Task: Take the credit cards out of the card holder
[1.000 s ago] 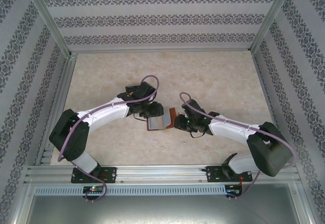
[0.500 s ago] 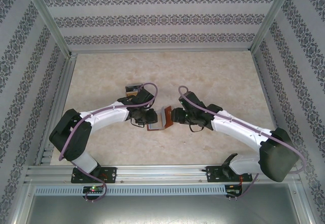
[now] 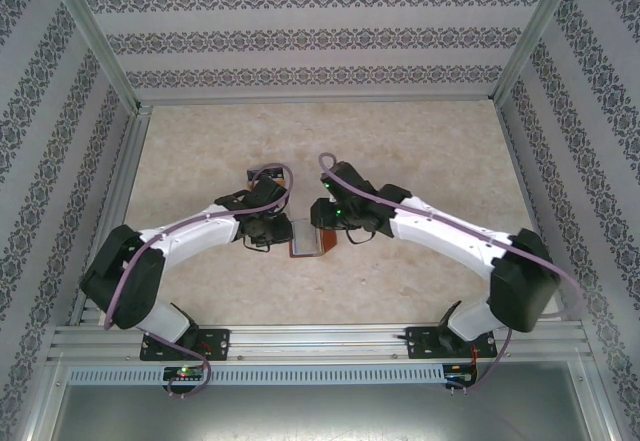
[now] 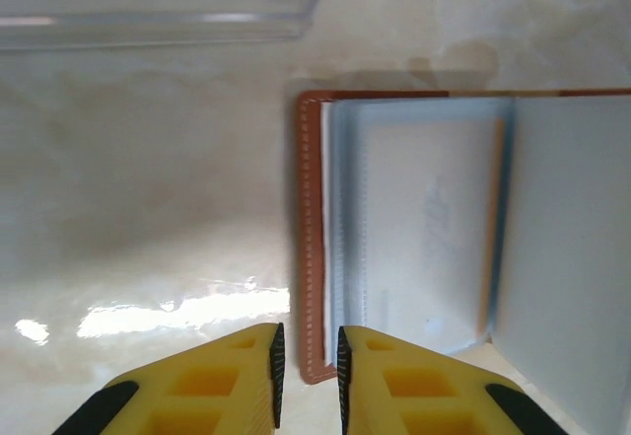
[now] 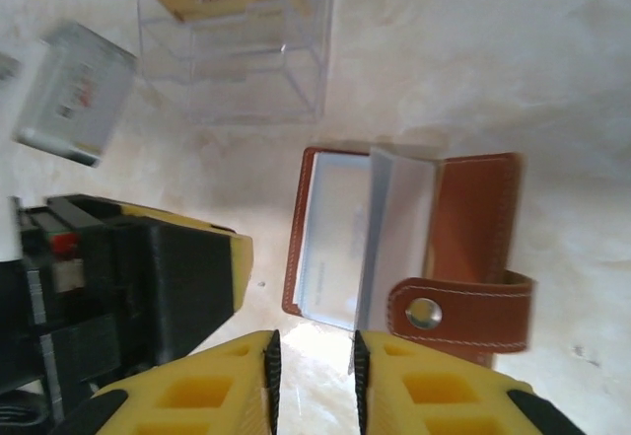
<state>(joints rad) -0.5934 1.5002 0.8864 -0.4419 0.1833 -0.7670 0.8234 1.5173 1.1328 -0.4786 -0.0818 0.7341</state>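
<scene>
Tabletop (image 3: 420,151) is bearing the open card holder (image 4: 312,238) just beyond the left gripper (image 4: 306,361), barely parted and empty; right gripper (image 5: 313,371) narrow-set, grip unclear.

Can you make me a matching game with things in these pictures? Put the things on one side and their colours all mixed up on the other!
Things:
1. card holder
2. box
3. left fingers
4. snap button

Colours:
A. yellow
B. silver
C. reddish-brown
D. see-through

Pairs: 1-C, 2-D, 3-A, 4-B
</scene>
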